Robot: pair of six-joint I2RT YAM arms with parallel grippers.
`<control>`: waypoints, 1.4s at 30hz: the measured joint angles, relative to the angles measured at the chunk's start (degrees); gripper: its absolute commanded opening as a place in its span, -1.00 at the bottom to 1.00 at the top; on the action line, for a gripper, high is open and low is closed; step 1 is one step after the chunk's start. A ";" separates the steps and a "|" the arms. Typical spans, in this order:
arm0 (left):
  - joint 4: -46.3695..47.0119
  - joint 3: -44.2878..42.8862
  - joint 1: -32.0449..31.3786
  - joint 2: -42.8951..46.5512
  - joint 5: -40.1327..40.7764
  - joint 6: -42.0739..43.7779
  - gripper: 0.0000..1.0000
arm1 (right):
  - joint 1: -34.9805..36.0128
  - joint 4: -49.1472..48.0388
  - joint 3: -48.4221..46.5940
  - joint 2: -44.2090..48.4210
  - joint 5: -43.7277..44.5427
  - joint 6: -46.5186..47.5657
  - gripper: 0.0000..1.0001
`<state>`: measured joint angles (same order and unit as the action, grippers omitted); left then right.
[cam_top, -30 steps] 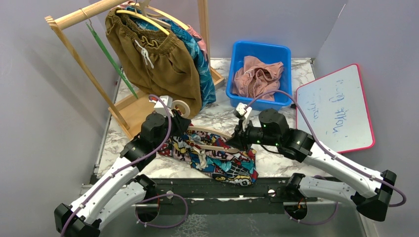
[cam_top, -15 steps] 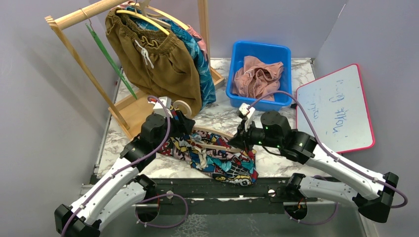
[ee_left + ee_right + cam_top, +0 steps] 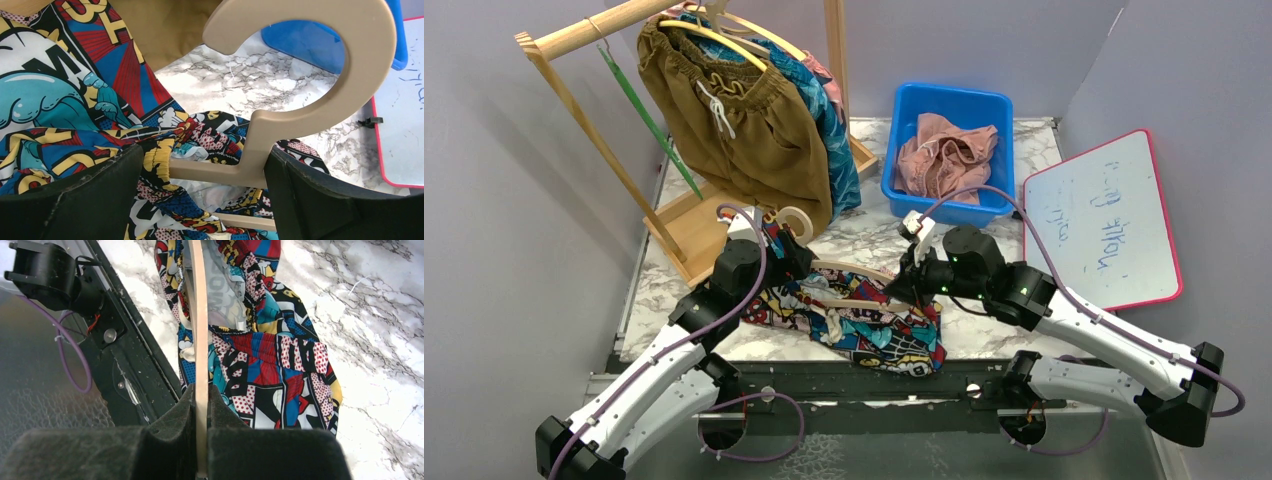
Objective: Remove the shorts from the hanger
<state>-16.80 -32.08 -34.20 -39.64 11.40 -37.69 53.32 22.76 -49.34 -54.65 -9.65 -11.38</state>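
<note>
The comic-print shorts (image 3: 879, 335) lie bunched on the marble at the front, threaded on a beige hanger (image 3: 849, 270). My left gripper (image 3: 776, 252) is open. Its fingers (image 3: 100, 195) stand wide on either side of the hanger's neck (image 3: 260, 145), below the hook (image 3: 350, 65), with the shorts (image 3: 60, 100) right beside them. My right gripper (image 3: 906, 285) is shut on the end of the hanger's thin arm (image 3: 201, 340). The arm is pinched edge-on between the pads of the right gripper (image 3: 201, 405), above the shorts (image 3: 270, 370).
A wooden rack (image 3: 574, 35) at the back left carries olive-brown shorts (image 3: 744, 130), teal shorts (image 3: 836, 140) and a bare green hanger (image 3: 649, 120). A blue bin (image 3: 954, 95) holds dusty pink shorts (image 3: 944, 155). A whiteboard (image 3: 1104, 220) leans at the right.
My left gripper's jaws have spread wide, letting go of the hanger's neck. My right gripper has closed on the hanger's arm and holds it. The hook has shifted slightly.
</note>
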 measured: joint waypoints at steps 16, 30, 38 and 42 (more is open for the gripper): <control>-14.51 -5.92 -0.52 9.51 7.85 -2.64 0.98 | 0.70 -3.80 0.24 -0.85 -0.04 -1.11 -0.98; -15.15 -4.76 0.09 0.52 6.38 -0.98 0.75 | 0.31 -2.93 0.59 -1.05 3.91 -5.35 -0.98; -9.29 -2.08 0.09 -7.78 1.44 -2.47 0.08 | 0.31 -3.13 1.44 -0.07 2.21 -7.58 -0.98; -5.73 -2.10 0.11 -8.92 1.57 -2.16 -0.92 | 0.31 -2.97 1.40 -0.42 1.27 -7.76 -0.98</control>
<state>-22.52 -34.17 -34.09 -48.56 12.97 -39.86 53.63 19.79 -47.94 -55.07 -8.38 -19.14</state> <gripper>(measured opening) 0.389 0.056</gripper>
